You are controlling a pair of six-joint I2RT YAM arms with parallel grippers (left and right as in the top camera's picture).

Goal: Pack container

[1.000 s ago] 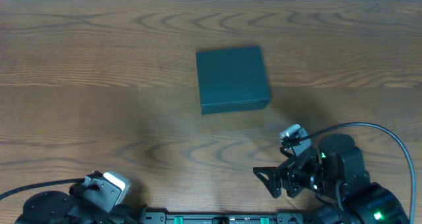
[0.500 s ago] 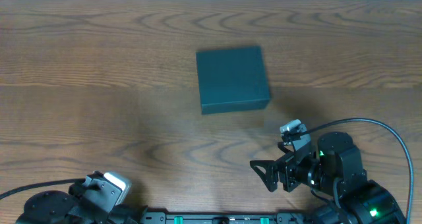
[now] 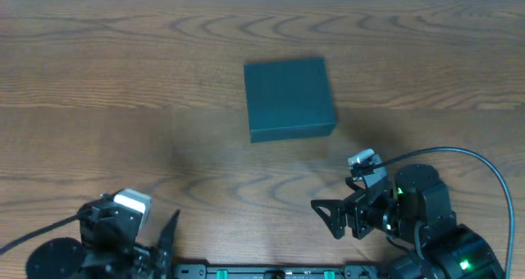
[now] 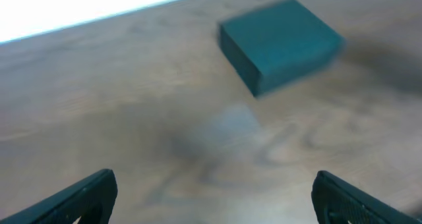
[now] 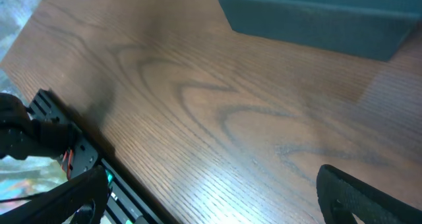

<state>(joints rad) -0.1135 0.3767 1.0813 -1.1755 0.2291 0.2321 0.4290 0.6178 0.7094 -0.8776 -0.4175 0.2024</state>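
Listing 1 container: dark green, matte, rectangular, top face plain and shut. It lies flat on the wooden table, a little past centre toward the far edge, well apart from both arms.

Overhead view: the only view giving the whole layout. The 2 arms sit at the near edge, with the container nearer the right arm than the left. A black cable loops over the right arm. A black rail with green fittings runs along the near edge between the arms.

Left wrist view: left gripper has its jaws wide apart, only the 2 dark tips showing at the lower corners, nothing between them. The container appears far ahead at upper right, blurred, with 1 shaded side wall that the overhead barely shows.

Right wrist view: right gripper has its jaws spread wide and holds nothing, bare wood grain between the tips. The container fills the right half of the top edge, its near wall and a strip of its top face seen. The rail shows at left.
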